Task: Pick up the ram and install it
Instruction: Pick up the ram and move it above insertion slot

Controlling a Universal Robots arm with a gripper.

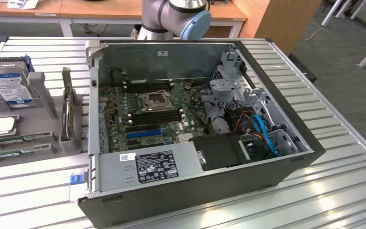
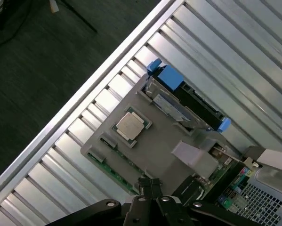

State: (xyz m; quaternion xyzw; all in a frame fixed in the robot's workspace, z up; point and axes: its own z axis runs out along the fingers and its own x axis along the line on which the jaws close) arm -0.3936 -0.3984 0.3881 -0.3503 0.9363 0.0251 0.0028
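So far nothing of the task shows as done: the ram [image 1: 16,153] stands on its long edge in the grey holder [image 2: 159,150] on the tabletop [image 1: 36,186], along the holder's edge nearest the tool [image 2: 151,186], close below its tips and seemingly untouched. The tool's jaws are pressed together and carry nothing. Farther from the tool on the same holder sit the processor chip [image 2: 130,126] and, beyond it, the hard drive [image 2: 188,99]. Off to the tool's side stands the open computer case [image 1: 285,157], whose black memory slots [image 1: 150,117] look unfilled, so I judge that both the picking and the installing remain.
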